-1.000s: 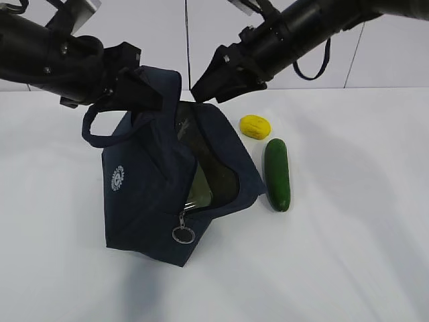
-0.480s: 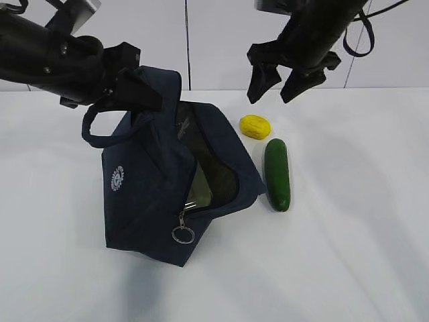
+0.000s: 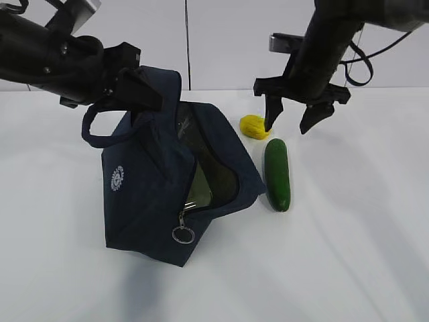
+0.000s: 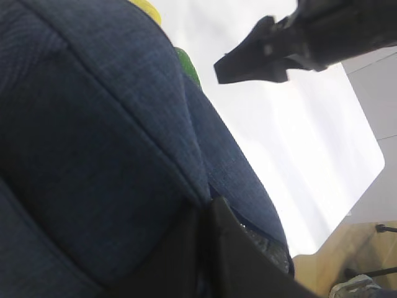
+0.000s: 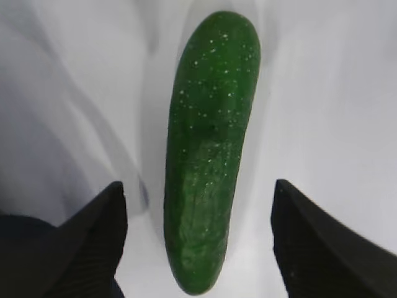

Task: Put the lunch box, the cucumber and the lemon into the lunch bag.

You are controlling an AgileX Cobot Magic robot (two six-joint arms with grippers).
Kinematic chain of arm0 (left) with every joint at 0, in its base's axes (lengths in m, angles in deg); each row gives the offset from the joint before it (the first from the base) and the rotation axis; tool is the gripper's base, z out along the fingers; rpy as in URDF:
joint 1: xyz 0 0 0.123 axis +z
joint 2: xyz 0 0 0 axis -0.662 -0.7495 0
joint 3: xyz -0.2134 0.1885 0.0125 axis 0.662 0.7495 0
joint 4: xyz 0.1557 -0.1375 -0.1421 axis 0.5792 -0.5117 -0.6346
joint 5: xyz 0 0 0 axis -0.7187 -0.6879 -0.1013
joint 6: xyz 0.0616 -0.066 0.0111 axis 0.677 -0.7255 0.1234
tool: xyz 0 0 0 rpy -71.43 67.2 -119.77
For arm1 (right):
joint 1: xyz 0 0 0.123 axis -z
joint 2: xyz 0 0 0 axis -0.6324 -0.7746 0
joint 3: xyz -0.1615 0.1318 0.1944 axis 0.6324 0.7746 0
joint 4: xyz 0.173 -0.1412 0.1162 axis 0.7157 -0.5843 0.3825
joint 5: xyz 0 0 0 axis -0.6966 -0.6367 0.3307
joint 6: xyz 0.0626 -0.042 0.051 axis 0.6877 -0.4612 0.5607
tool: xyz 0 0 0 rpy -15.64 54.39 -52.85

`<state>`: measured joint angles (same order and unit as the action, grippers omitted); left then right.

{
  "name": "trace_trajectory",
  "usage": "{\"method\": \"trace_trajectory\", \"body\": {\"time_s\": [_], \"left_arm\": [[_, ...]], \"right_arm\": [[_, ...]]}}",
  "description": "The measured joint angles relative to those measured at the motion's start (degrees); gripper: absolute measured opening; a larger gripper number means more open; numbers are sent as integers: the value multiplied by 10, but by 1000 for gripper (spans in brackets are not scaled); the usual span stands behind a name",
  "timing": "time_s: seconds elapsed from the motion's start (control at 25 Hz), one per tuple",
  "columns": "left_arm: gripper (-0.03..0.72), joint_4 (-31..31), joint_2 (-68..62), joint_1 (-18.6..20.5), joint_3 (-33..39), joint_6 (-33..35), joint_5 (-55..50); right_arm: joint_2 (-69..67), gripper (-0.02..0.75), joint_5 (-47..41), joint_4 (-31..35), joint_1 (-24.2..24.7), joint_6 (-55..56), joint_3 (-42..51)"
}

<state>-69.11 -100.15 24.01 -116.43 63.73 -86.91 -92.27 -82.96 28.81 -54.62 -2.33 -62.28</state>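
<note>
Two arms: the left gripper (image 3: 137,90) is pinching the raised rim of the lunch bag (image 3: 154,194) and is clenched on the fabric, holding the mouth open; the right gripper (image 3: 292,119) is hanging released, fingers spread wide, holding nothing
Cucumber position: the cucumber (image 3: 277,174) is lying on the white table (image 3: 348,255) just beside the bag's right wall, well clear of the left arm
Cucumber axis: it is running roughly front to back in the exterior view; in the right wrist view the cucumber (image 5: 208,149) is standing lengthwise up the frame, slightly bowed, with its near end low between the two fingertips (image 5: 99,242)
Claw to cucumber: the right gripper is hovering above the cucumber's far end, the fingers straddling it across its width and not touching it
Nearer arm: the right arm is plainly the nearer one, and the left is occupied with the bag
Lemon: the lemon (image 3: 253,126) is sitting just beyond the cucumber's far end, close to the right gripper's left finger, which is partly covering it
Lunch box: something pale is showing inside the bag's opening; it is probably the lunch box, though too dim to be sure
Likely next need: a straight descent, then closing across the short axis
</note>
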Motion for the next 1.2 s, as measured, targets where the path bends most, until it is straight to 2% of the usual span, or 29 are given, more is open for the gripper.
{"method": "trace_trajectory", "body": {"time_s": [0.36,0.84,1.2], "left_arm": [[-8,1,0,0,0,0,0],[-8,2,0,0,0,0,0],[-8,2,0,0,0,0,-3]], "right_arm": [[-54,547,7,-6,0,44,0],[-57,547,61,-6,0,50,0],[-73,547,67,-16,0,50,-1]]}}
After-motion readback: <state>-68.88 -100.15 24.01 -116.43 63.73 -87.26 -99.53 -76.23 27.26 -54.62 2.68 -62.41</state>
